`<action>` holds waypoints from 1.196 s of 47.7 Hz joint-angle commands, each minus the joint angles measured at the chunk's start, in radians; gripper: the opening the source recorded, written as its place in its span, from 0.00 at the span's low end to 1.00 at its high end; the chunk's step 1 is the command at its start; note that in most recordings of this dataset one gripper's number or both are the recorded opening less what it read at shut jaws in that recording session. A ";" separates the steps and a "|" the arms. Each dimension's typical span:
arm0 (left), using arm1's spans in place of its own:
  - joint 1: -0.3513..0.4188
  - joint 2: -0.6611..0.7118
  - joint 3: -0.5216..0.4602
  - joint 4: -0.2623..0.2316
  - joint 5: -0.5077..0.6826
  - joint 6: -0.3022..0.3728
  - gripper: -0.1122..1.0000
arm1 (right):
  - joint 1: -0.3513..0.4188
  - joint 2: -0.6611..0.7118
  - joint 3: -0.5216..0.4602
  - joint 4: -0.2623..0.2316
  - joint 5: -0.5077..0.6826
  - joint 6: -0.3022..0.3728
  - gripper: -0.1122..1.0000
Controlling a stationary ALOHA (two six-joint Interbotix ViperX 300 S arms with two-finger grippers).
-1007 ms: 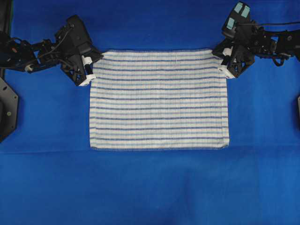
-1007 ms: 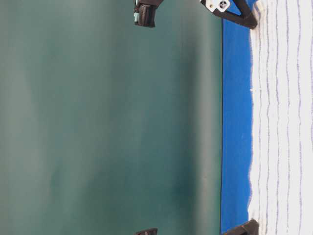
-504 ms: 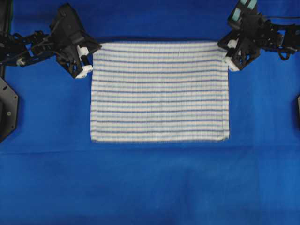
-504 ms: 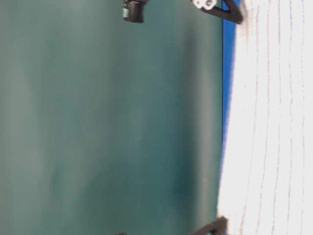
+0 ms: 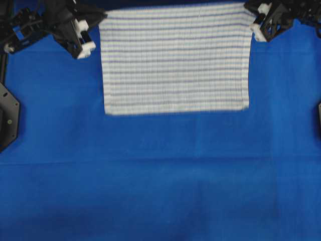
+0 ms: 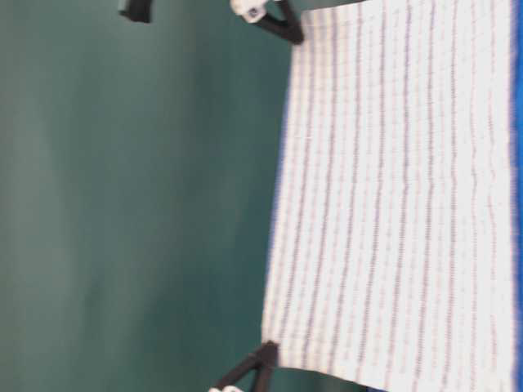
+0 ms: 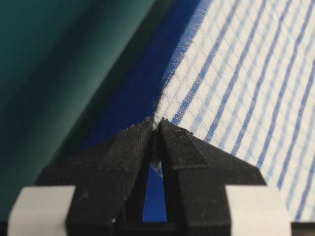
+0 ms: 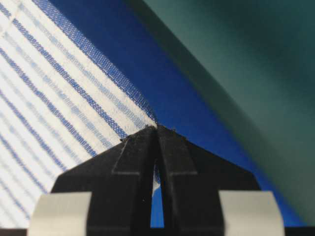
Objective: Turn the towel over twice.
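Note:
The towel [image 5: 175, 60], white with thin dark-blue and light-blue stripes, hangs spread out and lifted by its two far corners above the blue table covering [image 5: 160, 181]. In the table-level view the towel [image 6: 392, 204] is raised well off the table, its lower edge still down low. My left gripper [image 5: 95, 20] is shut on the towel's far left corner [image 7: 162, 115]; the left wrist view has its black fingertips [image 7: 140, 135] pinching the hem. My right gripper [image 5: 253, 15] is shut on the far right corner [image 8: 147, 120], with its fingertips [image 8: 172, 140] closed on the cloth.
A solid blue cloth covers the whole table. A black fixture [image 5: 7, 115] sits at the left edge and another black piece [image 5: 319, 113] at the right edge. A green wall [image 6: 131, 204] stands behind the table.
Both grippers have risen and moved toward the table's far side with the towel's far corners, lifting most of the towel off the table; its near edge has slid away from the front.

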 commanded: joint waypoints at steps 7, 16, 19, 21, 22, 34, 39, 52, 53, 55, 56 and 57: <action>0.061 -0.060 -0.071 0.000 0.044 0.000 0.14 | -0.014 -0.080 -0.095 -0.003 0.057 -0.023 0.12; 0.074 -0.098 -0.104 0.000 0.078 0.000 0.14 | -0.014 -0.123 -0.149 -0.012 0.117 -0.029 0.12; 0.072 -0.115 -0.114 0.002 0.092 0.000 0.14 | -0.014 -0.140 -0.160 -0.018 0.130 -0.029 0.12; 0.074 -0.129 -0.117 0.002 0.098 0.000 0.14 | -0.014 -0.153 -0.166 -0.020 0.137 -0.029 0.12; 0.072 -0.135 -0.117 0.002 0.101 0.000 0.14 | -0.012 -0.158 -0.167 -0.020 0.140 -0.031 0.12; 0.054 -0.244 -0.117 0.002 0.160 0.000 0.14 | 0.040 -0.245 -0.158 -0.018 0.164 -0.020 0.12; 0.023 -0.285 -0.107 0.002 0.187 0.000 0.14 | 0.081 -0.281 -0.147 -0.015 0.201 -0.015 0.12; -0.100 -0.344 -0.057 0.002 0.241 -0.002 0.14 | 0.262 -0.365 -0.103 0.006 0.350 0.037 0.12; -0.110 -0.345 -0.051 0.002 0.241 -0.002 0.14 | 0.279 -0.370 -0.100 0.006 0.362 0.040 0.12; -0.132 -0.345 -0.038 0.000 0.241 -0.003 0.14 | 0.314 -0.379 -0.094 0.006 0.390 0.048 0.12; -0.143 -0.345 -0.031 0.002 0.241 -0.003 0.14 | 0.334 -0.382 -0.091 0.008 0.402 0.051 0.12; -0.152 -0.345 -0.025 0.002 0.241 -0.003 0.14 | 0.353 -0.383 -0.087 0.006 0.413 0.055 0.12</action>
